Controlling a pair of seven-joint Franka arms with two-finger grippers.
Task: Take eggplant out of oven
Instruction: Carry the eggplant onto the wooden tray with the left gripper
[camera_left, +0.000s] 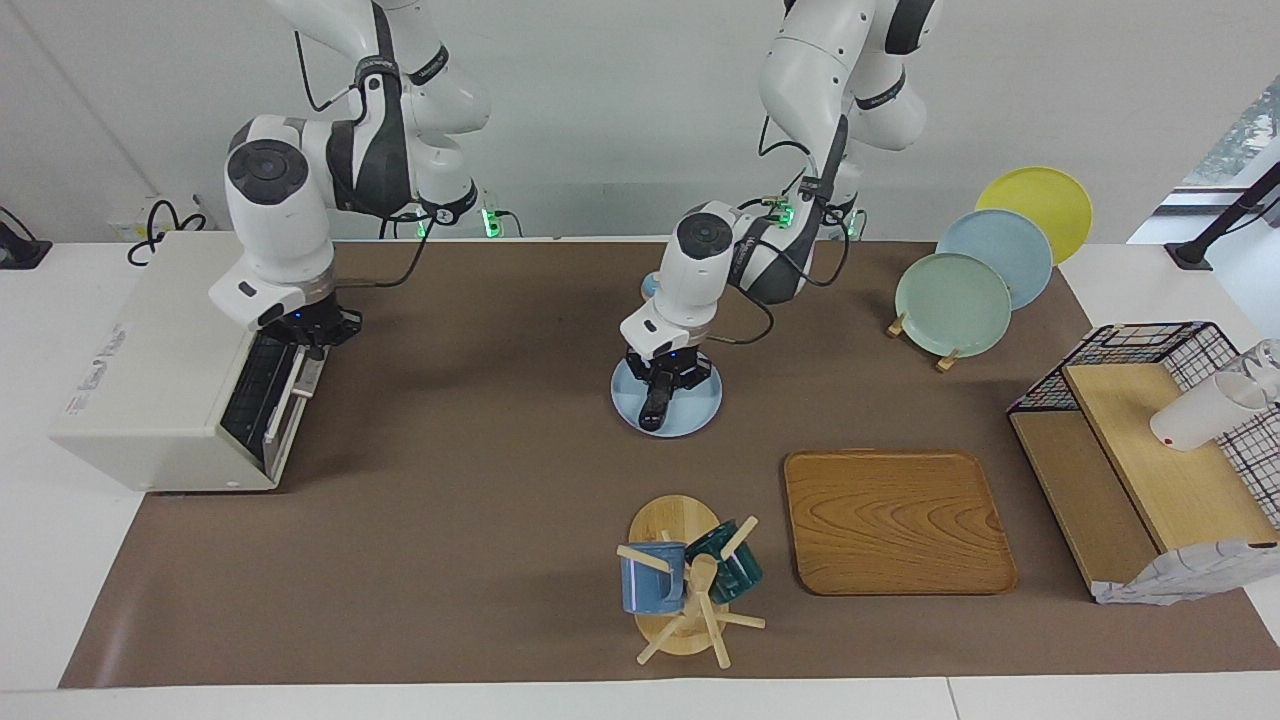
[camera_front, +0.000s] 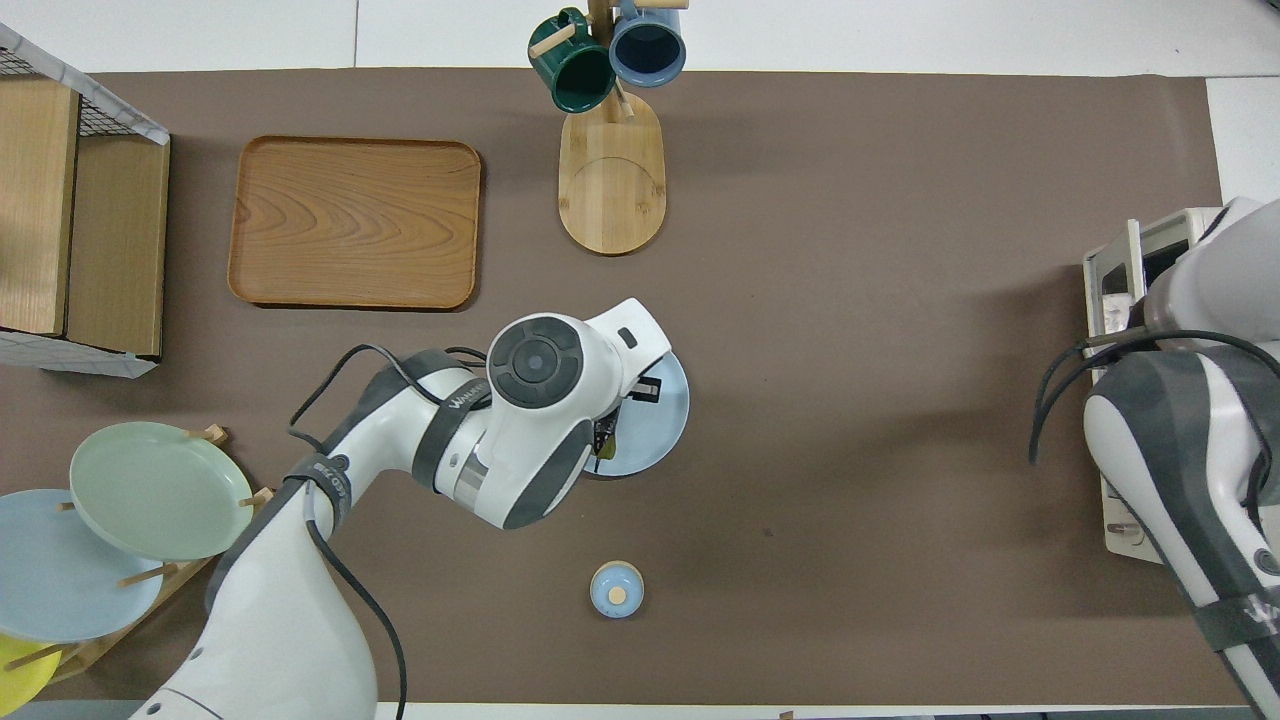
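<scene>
The off-white oven (camera_left: 150, 380) stands at the right arm's end of the table; only its edge shows in the overhead view (camera_front: 1115, 290). Its dark glass door (camera_left: 258, 395) stands almost upright. My right gripper (camera_left: 318, 335) is at the door's top corner, by the end of the bar handle. My left gripper (camera_left: 668, 385) hangs low over a light blue plate (camera_left: 700, 405) mid-table and is shut on the dark eggplant (camera_left: 654, 408), whose lower end touches the plate. In the overhead view the left wrist hides the eggplant and most of the plate (camera_front: 665, 420).
A wooden tray (camera_left: 895, 520) and a mug tree (camera_left: 685, 585) with two mugs lie farther from the robots than the plate. A rack of plates (camera_left: 960, 300) and a black wire basket rack (camera_left: 1150, 440) stand toward the left arm's end. A small blue lid (camera_front: 616, 590) sits near the robots.
</scene>
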